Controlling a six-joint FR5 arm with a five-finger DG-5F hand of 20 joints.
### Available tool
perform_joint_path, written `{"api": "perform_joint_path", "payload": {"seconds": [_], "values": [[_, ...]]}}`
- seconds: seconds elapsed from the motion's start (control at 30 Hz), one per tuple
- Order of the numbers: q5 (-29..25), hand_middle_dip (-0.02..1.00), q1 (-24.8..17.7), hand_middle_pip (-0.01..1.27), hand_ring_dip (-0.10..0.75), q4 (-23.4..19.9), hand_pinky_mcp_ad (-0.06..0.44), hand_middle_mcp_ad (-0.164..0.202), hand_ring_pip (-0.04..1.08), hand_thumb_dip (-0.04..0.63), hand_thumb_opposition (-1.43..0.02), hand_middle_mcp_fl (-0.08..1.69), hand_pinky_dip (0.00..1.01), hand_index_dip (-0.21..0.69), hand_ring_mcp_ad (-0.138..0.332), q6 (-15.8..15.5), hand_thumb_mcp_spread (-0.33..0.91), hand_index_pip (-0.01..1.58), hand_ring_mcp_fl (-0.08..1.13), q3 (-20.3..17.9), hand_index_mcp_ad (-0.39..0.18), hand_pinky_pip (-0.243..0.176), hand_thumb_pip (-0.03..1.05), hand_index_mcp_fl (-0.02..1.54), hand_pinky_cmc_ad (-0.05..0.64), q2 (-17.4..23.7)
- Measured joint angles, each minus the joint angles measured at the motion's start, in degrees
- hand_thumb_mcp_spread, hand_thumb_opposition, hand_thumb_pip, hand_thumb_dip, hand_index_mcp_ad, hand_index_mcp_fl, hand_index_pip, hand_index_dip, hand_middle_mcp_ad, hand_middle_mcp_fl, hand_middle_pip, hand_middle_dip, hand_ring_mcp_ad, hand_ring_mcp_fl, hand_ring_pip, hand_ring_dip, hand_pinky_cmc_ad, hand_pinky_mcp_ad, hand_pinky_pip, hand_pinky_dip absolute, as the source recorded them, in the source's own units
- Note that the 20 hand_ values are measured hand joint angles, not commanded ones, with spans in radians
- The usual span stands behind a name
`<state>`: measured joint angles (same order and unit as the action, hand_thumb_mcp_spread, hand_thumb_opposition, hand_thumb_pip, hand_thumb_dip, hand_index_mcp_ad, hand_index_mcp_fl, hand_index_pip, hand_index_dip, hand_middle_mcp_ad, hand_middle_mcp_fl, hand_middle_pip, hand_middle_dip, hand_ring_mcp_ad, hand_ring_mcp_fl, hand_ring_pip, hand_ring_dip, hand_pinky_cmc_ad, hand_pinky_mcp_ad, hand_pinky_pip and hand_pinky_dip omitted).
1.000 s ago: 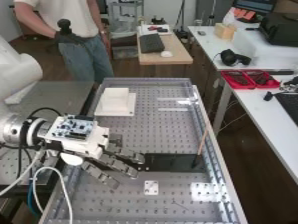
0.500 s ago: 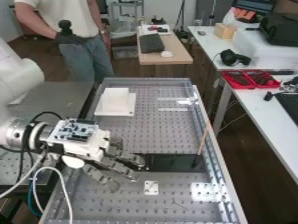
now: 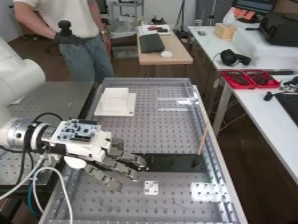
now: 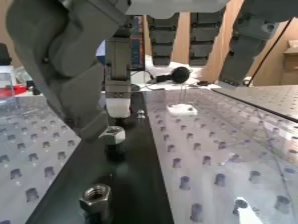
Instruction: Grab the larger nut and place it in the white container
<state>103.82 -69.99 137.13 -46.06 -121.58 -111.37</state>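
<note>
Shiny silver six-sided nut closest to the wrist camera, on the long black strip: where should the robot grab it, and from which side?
Probably by two opposite flat sides, with the dark grey hand coming in nearly level from the side. The silver nut's threaded hole faces up, leaving those flats upright around it. They look free, apart from the other silver nut.

This looks like a robotics lab: a perforated metal table (image 3: 149, 135), a white robot arm (image 3: 20, 75) trailing cables, and an exposed circuit board (image 3: 78, 130) on its wrist, with a keyboard (image 3: 288, 106) and monitor (image 3: 256, 6) on the right-hand desk (image 3: 263, 117).
</note>
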Motion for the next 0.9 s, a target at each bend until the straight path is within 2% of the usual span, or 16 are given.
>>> {"api": "perform_joint_path", "payload": {"seconds": [0.17, 0.47, 0.9], "values": [[0.28, 0.23, 0.24, 0.12, 0.152, -0.12, 0.33, 0.068, 0.12, 0.19, -0.87, -0.01, 0.63, 0.251, 0.176, -0.68, 0.31, 1.54, 0.01, -0.15, -0.195, -0.091, 0.78, 0.01, 0.379, 0.07], [1.03, 0.23, 0.9, 0.12, 0.152, -3.95, 0.309, 0.066, 0.12, 0.19, -0.87, -0.01, 0.6, 0.253, 0.176, -1.86, 0.33, 1.54, 0.0, -1.16, -0.209, -0.094, 0.77, 0.01, 0.379, -0.43], [2.35, 0.23, 0.93, 0.12, 0.152, -3.67, 0.309, 0.065, 0.13, 0.188, -0.87, -0.01, 0.6, 0.251, 0.159, -3.33, 0.33, 1.53, 0.0, -0.61, -0.211, -0.094, 0.77, 0.01, 0.379, -1.25]]}}
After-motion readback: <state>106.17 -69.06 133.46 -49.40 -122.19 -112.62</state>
